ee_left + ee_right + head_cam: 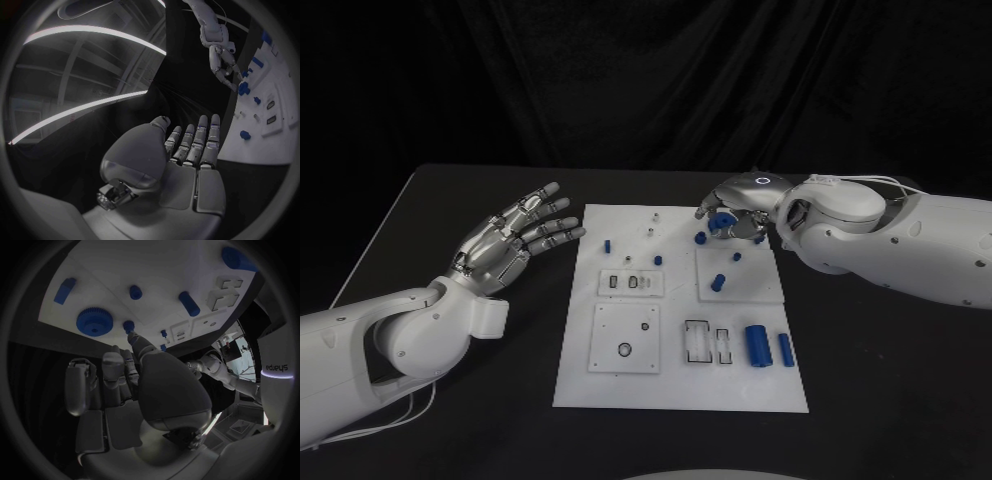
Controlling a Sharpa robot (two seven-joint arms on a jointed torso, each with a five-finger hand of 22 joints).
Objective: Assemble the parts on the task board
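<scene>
The right hand [737,212], one fingertip above a small blue peg [129,326] beside the blue gear [94,321] at the task board [678,390]'s far right, seems about to grasp the gear, while the left hand [514,240] waits spread, holding nothing.

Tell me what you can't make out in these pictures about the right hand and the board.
- Head view: whether the right hand grips the blue part under its fingers; the fingers cover it.
- Right wrist view: how far a fingertip is above the small blue peg beside the blue gear; the hand hides the gap.
- Head view: the tiny pegs at the far end of the task board are too small to tell apart.
</scene>
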